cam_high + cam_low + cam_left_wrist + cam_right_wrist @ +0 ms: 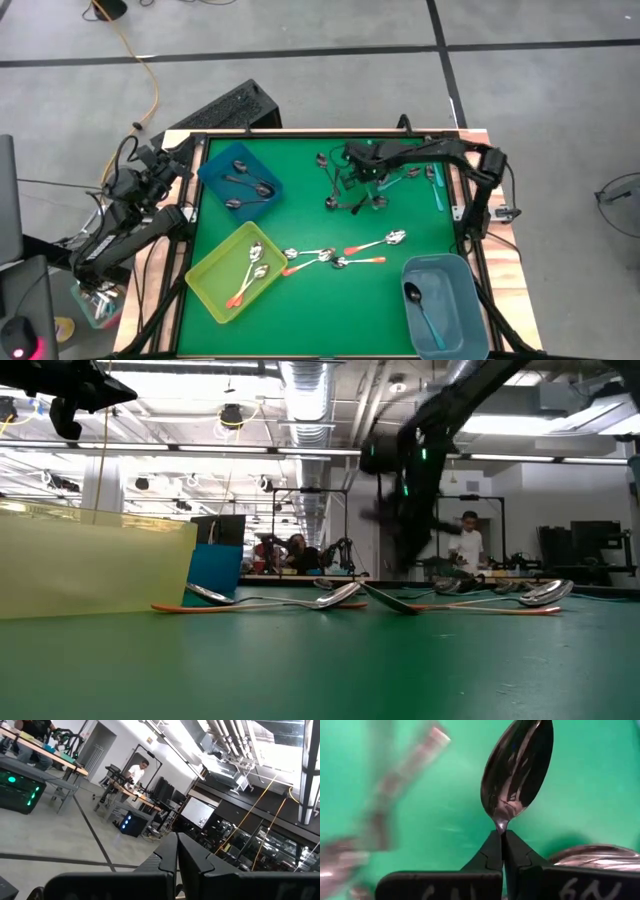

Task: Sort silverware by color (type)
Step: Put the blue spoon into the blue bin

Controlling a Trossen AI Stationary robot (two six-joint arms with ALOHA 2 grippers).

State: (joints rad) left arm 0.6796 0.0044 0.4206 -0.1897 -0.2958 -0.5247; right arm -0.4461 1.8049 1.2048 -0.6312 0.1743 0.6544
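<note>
My right gripper [357, 181] reaches from the right over the far middle of the green mat [300, 215] and is shut on a spoon with a dark shiny bowl [520, 765]. Its handle is hidden behind the fingers. Loose dark spoons [345, 200] lie on the mat below it, and teal-handled spoons [433, 184] lie to its right. Orange-handled spoons [335, 257] lie flat mid-table. My left gripper [177, 852] is shut and empty, parked off the table's left edge [140, 190] and pointing into the room. My right gripper pinches the spoon at its neck [501, 826], where the bowl meets the handle, between its two fingertips. The fingers lie along the spoon. The bowl sticks out past the fingertips over the mat, inner face toward the camera.
A dark blue bin [240, 182] with dark spoons stands far left. A yellow-green bin [240, 272] with orange-handled spoons stands near left. A grey-blue bin [445, 305] with one teal-handled spoon stands near right. Another spoon bowl [600, 852] lies close to the held one.
</note>
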